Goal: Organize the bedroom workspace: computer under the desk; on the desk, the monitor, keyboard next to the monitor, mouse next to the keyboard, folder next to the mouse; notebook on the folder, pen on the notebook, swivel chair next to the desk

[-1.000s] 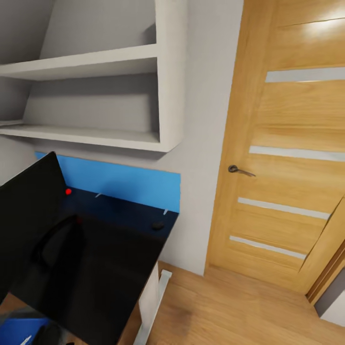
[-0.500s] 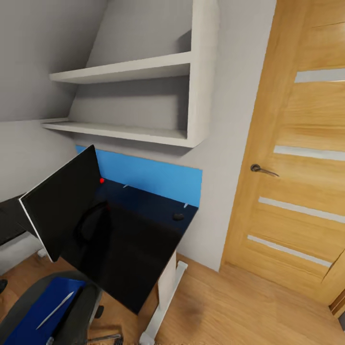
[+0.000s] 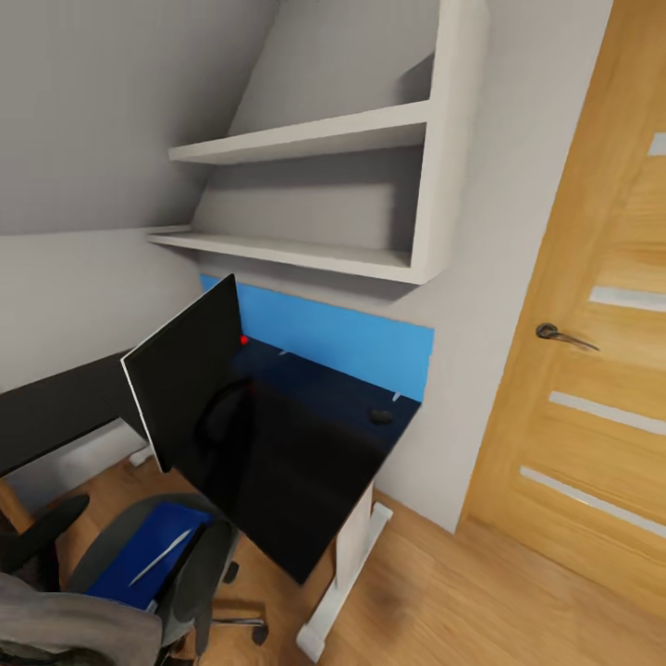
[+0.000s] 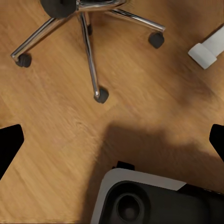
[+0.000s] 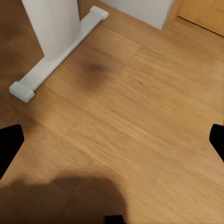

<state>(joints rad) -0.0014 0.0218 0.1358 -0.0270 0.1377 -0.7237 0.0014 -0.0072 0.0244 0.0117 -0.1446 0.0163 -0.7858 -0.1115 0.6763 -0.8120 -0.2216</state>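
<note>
Both grippers are hanging over the plank floor (image 5: 140,116), fingers spread wide, holding nothing.

Nearest, the swivel chair (image 3: 199,578) is carrying the blue folder (image 3: 148,555) flat on its seat, the white pen (image 3: 159,559) lying on top. The folder is looking thin, stiff, light and likely slick; pinching a free edge seems best.

Beyond, the monitor (image 3: 190,379) is standing on the desk (image 3: 305,462), the mouse (image 3: 380,416) sitting near the far end.
</note>
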